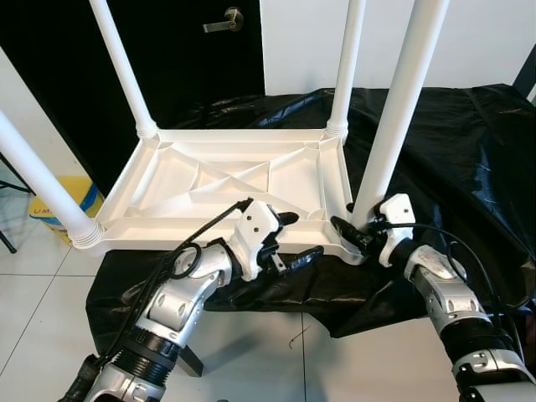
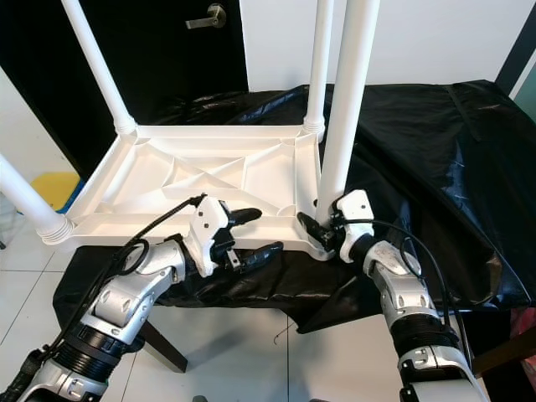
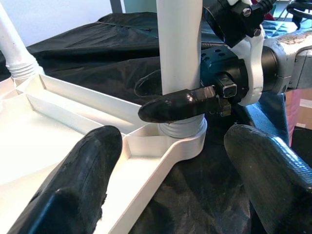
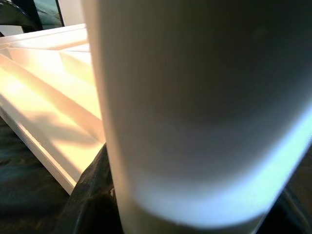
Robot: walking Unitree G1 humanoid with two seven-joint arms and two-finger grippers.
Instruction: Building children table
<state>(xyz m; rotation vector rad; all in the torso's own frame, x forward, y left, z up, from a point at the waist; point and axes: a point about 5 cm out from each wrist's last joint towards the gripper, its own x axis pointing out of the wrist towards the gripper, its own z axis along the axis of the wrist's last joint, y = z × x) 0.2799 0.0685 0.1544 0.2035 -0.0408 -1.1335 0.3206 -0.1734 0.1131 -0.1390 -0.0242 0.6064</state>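
Left claw [image 1: 289, 239] sat open, lower centre, straddling the near rim of the upturned tabletop [image 1: 226, 180]. Right claw [image 1: 353, 232], centre right, gripped the near-right leg [image 1: 400, 109] at its socket. All four legs stood in place; probably only tightening and flipping left. One container seen, a yellow-and-blue bucket on the floor at far left.

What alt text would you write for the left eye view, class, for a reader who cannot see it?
An upside-down white plastic children's table lies on a black-covered surface with four legs pointing up. The right gripper clasps the base of the near right leg, while the left gripper, fingers open, sits at the table's near edge.
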